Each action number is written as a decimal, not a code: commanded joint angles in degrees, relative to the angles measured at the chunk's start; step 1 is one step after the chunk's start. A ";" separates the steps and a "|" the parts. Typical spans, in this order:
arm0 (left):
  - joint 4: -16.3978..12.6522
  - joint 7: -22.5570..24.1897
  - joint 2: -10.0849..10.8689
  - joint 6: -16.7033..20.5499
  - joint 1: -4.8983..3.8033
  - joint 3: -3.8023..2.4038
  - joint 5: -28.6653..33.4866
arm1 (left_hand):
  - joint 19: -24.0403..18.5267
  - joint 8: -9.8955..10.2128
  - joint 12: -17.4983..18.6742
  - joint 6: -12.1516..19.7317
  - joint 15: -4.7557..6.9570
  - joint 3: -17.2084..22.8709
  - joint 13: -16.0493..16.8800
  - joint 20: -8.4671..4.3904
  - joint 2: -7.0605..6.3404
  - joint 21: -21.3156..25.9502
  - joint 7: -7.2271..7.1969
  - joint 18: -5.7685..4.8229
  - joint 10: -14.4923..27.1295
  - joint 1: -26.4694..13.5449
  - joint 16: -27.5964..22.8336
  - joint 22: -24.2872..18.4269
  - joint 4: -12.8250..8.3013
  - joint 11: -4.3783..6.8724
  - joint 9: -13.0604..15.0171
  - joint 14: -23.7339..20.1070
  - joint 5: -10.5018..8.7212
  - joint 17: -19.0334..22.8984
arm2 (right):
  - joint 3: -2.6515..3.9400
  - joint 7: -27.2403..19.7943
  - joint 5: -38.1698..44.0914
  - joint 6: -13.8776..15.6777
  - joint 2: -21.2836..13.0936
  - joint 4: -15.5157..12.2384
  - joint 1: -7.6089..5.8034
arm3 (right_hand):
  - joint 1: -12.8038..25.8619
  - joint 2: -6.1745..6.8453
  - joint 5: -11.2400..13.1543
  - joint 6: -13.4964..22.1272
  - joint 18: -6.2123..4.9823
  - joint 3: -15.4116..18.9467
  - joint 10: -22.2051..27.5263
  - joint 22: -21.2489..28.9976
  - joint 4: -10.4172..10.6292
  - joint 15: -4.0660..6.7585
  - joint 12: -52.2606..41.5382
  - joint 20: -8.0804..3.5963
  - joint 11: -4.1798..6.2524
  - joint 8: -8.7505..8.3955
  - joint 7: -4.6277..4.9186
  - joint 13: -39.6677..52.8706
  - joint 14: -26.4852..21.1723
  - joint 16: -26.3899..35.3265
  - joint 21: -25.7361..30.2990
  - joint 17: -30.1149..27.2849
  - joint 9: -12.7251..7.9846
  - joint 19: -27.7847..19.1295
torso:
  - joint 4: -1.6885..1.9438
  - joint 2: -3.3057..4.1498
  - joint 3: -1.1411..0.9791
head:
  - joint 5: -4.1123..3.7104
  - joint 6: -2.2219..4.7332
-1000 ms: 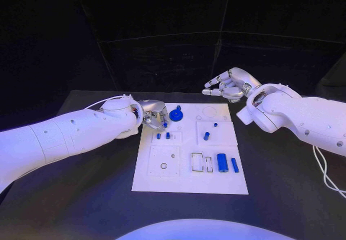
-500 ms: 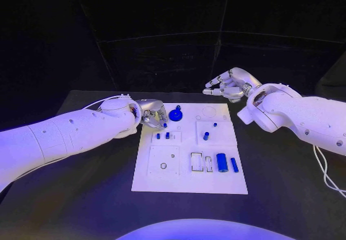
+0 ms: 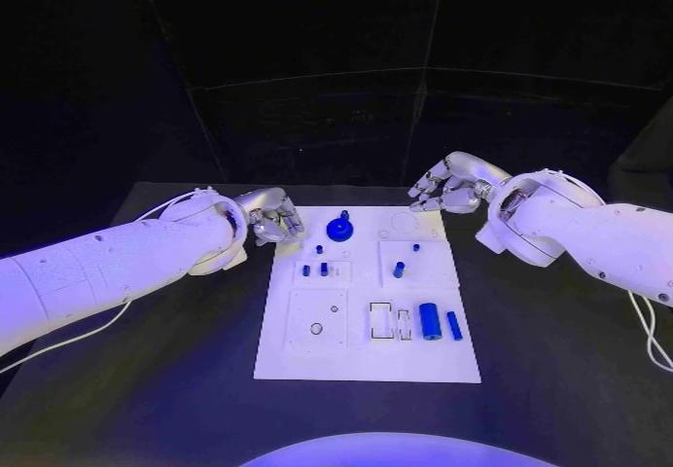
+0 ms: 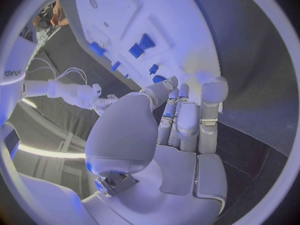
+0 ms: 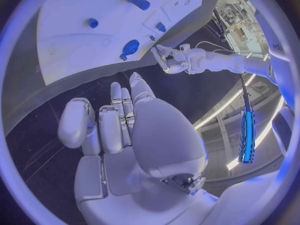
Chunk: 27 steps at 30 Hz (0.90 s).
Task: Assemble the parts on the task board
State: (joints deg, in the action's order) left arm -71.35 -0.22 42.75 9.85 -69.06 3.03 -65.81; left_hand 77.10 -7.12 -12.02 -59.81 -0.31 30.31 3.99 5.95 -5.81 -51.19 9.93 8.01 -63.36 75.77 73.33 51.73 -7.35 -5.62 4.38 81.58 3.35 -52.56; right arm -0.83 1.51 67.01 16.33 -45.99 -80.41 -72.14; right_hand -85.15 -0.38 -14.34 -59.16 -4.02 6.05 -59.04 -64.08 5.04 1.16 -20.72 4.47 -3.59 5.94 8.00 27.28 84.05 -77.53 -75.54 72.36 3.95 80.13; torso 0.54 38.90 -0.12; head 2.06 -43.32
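The task board (image 3: 368, 336) carries blue parts (image 3: 432, 320) (left hand (image 3: 275, 216) and right hand (image 3: 446, 191) empty, fingers loosely apart).

black table (image 3: 155, 389), white task board (image 3: 368, 360) on it

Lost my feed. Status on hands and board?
Left hand empty, off board's corner. Right hand empty, beyond far edge. Blue parts on board. Nothing blocking.

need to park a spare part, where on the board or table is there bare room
Free: the task board's near strip, below the rectangular slots and two blue cylinders; also the black table on either side of it. Crowded: the far end, where the left hand, right hand, blue knob and small pegs cluster.
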 commanded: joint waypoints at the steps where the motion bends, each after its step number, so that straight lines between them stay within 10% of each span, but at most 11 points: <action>1: -1.43 8.64 1.35 6.13 -0.11 -0.03 26.60 | -2.73 -0.38 -1.01 -0.48 0.05 0.44 0.20 -0.03 0.21 5.28 -0.12 1.51 -0.89 0.29 -2.77 -4.74 0.01 0.13 -0.08 -2.27 -0.14 4.80 | -0.01 2.25 13.90 -2.33 -0.98 -0.92 0.40 | -1.08 -0.07 0.30 -0.75 -1.10 -0.25 -1.10 0.11 -0.56 -0.11 2.21 0.46 0.02 -0.41 -0.48 -3.27 2.28 0.39 0.38 -0.18 -0.06 0.04 | 0.04 0.02 0.08 | -1.32 0.29; 5: -3.94 16.89 3.45 4.29 -0.10 0.01 44.88 | -6.69 -0.52 -1.70 -0.07 -0.28 -0.63 0.24 0.21 0.78 11.93 0.05 2.43 -0.35 -1.40 -8.82 -10.20 1.31 -0.01 -0.32 -7.09 -0.21 15.05 | -0.07 3.49 19.92 -2.15 -2.52 -2.58 1.86 | -1.43 0.23 0.57 -1.05 -1.08 -0.51 -1.78 0.18 -0.60 -0.19 3.92 0.56 -0.04 -0.70 -0.57 -6.22 2.33 0.53 0.49 -0.27 -0.09 0.11 | 0.10 0.02 0.19 | -2.30 0.65; 11: -7.35 24.45 5.52 1.68 -0.02 0.04 58.43 | -7.66 -1.11 -3.25 -0.19 -0.29 -3.39 0.64 0.41 0.80 13.50 -0.26 2.50 -0.54 -3.05 -10.29 -11.18 2.66 0.21 -0.31 -8.83 -0.05 17.71 | -0.11 4.99 25.82 -1.89 -2.72 -3.61 3.75 | -1.79 0.57 0.97 -0.74 -1.07 -0.85 -1.77 0.34 -0.60 -0.62 5.69 0.88 -0.54 -1.37 -0.07 -9.26 2.40 0.57 0.63 -0.28 -0.15 0.16 | -0.14 0.06 0.09 | -2.66 0.84; 27: -10.51 27.48 6.57 0.82 0.27 0.08 63.54 | -7.77 -1.59 -4.32 -0.23 -0.19 -4.75 0.89 0.33 1.18 14.31 -0.39 2.51 -0.39 -2.61 -10.94 -11.76 2.69 0.36 -0.30 -9.73 -0.02 19.32 | -0.11 6.02 29.02 -3.34 0.45 -1.71 6.64 | -3.87 0.50 4.95 -0.36 -1.34 -5.72 -2.88 1.74 -1.54 -1.51 9.70 1.76 -1.71 -2.20 1.34 -17.46 2.22 1.38 1.59 -1.33 -0.18 -0.17 | -0.12 0.13 0.04 | -2.89 0.89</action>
State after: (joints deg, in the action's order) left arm -81.68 24.95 49.29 11.54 -68.74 3.14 -4.75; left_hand 69.86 -8.45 -15.98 -60.01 -0.42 26.01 4.83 6.24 -4.93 -37.27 9.73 9.81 -63.99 73.07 62.74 40.02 -4.66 -5.52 4.10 72.27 3.35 -33.30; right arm -0.98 6.91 94.15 13.70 -45.70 -82.27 -65.43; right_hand -88.54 -0.01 -9.68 -59.57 -4.91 0.70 -61.42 -62.43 3.54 -0.11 -11.30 5.95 -5.25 3.98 8.84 10.19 84.04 -76.54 -74.15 71.12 3.83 79.97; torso 0.53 39.02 -0.03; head -0.97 -42.35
